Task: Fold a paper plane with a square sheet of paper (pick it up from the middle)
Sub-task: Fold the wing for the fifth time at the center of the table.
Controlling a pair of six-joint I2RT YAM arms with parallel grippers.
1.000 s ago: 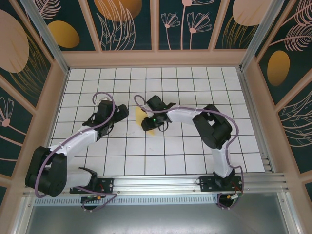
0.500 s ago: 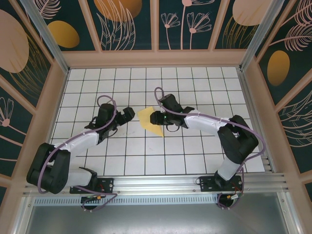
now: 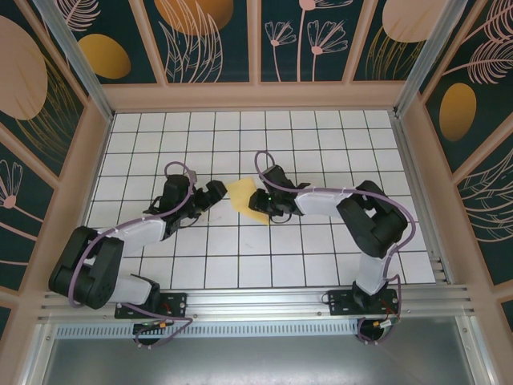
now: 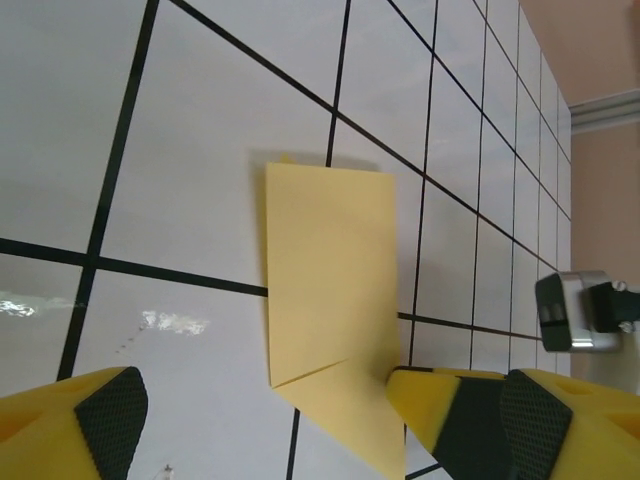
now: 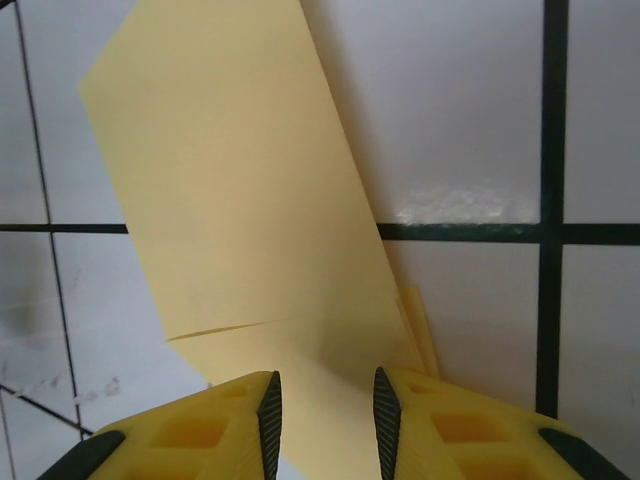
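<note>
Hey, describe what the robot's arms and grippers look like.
The left arm and right arm have white links, black joints and a looping purple cable each. The left gripper and right gripper have yellow fingers faced with black textured pads.

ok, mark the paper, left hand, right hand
square sheet of paper (image 3: 243,195): top view, middle of its face.
left hand (image 4: 265,405): left wrist view, midway between fingertips.
right hand (image 5: 326,400): right wrist view, gap between fingertips.
</note>
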